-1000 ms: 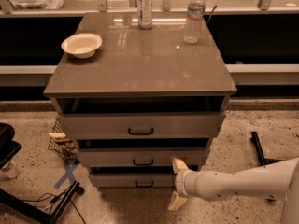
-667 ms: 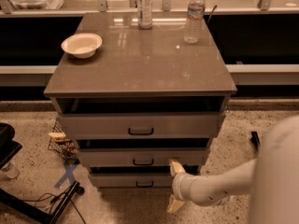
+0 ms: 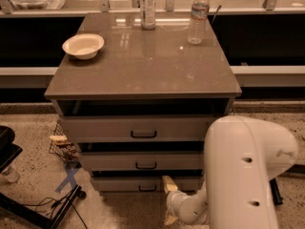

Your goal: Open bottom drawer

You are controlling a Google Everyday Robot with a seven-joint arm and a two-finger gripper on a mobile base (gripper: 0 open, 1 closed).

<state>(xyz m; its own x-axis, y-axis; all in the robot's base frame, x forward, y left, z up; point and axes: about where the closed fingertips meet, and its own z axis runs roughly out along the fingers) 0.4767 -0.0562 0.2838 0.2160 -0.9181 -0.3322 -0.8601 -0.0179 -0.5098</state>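
The bottom drawer (image 3: pixel 124 183) is the lowest, narrowest light grey front of the cabinet, with a small black pull handle (image 3: pixel 147 188) at its centre. It sits pushed in under the middle drawer (image 3: pixel 114 161) and the top drawer (image 3: pixel 109 128). My gripper (image 3: pixel 169 202) is low near the floor, just right of the bottom drawer's handle, with one tan finger (image 3: pixel 168 183) up in front of the drawer front and the other near the floor. The white arm (image 3: pixel 243 175) covers the cabinet's lower right corner.
On the brown cabinet top (image 3: pixel 157 66) stand a white bowl (image 3: pixel 83 45), a can-like container (image 3: pixel 147 6) and a clear water bottle (image 3: pixel 198 15). A wire basket (image 3: pixel 61 147) sits at the left on the speckled floor, with blue tape (image 3: pixel 68 178) and black cables (image 3: pixel 43 206) nearby.
The arm has swung in front of the camera and now covers the lower right. The gripper has shifted slightly left, closer to the bottom drawer's handle. The drawers have not moved.
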